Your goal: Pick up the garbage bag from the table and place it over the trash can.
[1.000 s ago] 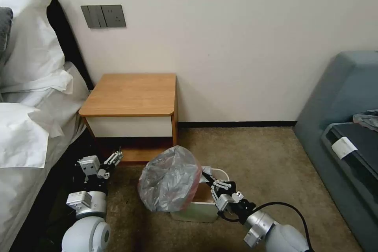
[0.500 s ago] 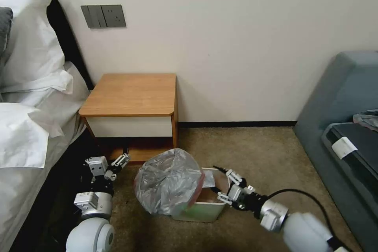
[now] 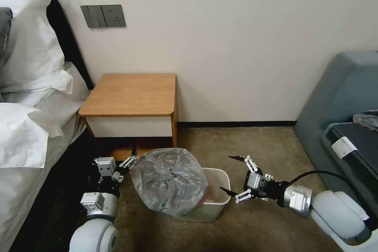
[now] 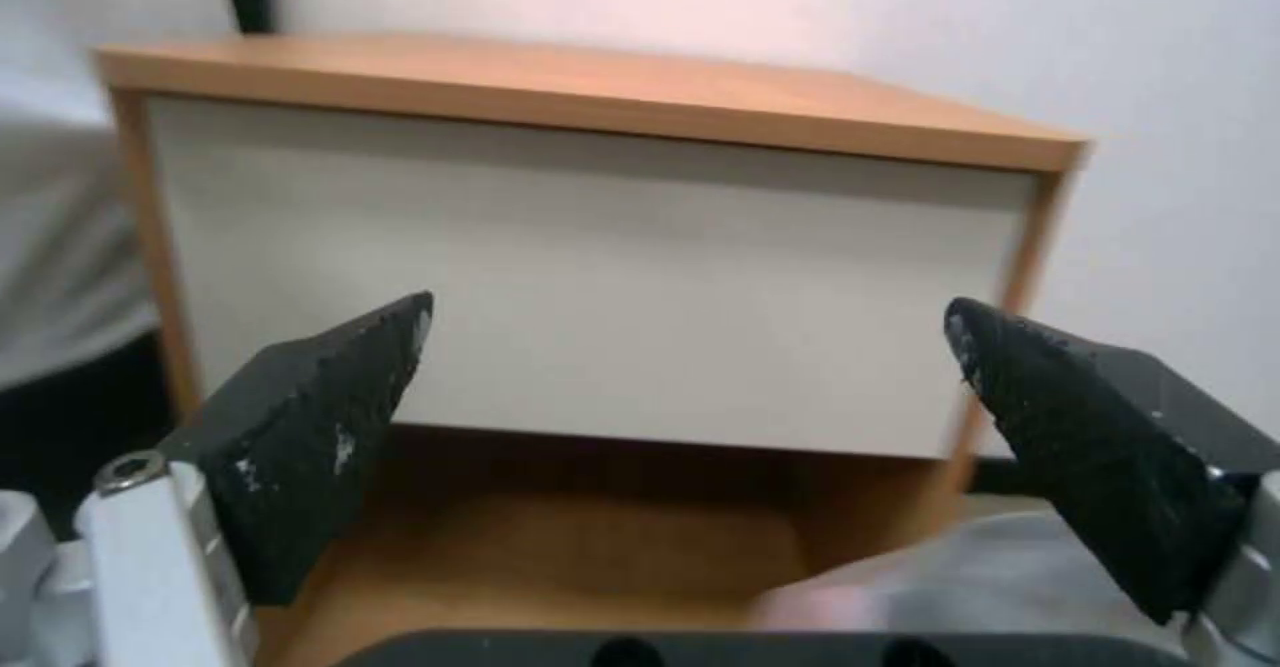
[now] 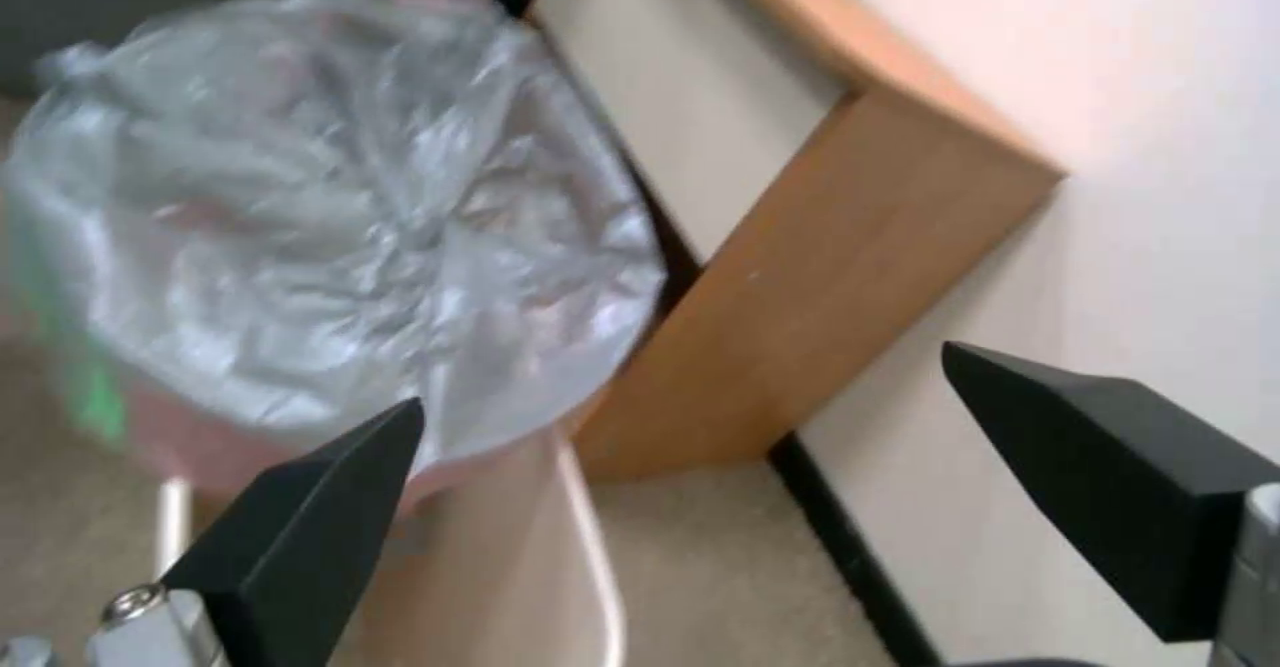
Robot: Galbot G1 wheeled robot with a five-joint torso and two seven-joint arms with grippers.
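You see the bed (image 3: 27, 126) with its white pillows (image 3: 31, 43) on your left, and a grey-blue sofa (image 3: 338, 102) on your right. The brown counter (image 3: 132, 93) stands against the wall, next to the bed. Its top is bare wood and its drawer front (image 4: 587, 287) is cream white.

The trash can (image 3: 214, 204) sits on the carpet (image 3: 267, 145) in front of the counter. The garbage bag (image 3: 169, 181) is puffed up like a ball and sits on the left part of the trash can. It covers that side and hangs over the rim, while the right part of the can is open. A little pink edge (image 3: 202, 201) peeks out low down.

Your right claw (image 3: 232, 175) hangs just beside the right side of the trash can. Its fingers are spread wide apart and hold nothing. Your left claw (image 3: 133, 156) is low on the left, right by the bag and in front of the counter's lower shelf (image 4: 534, 567). Its fingers are apart too, with nothing between them.
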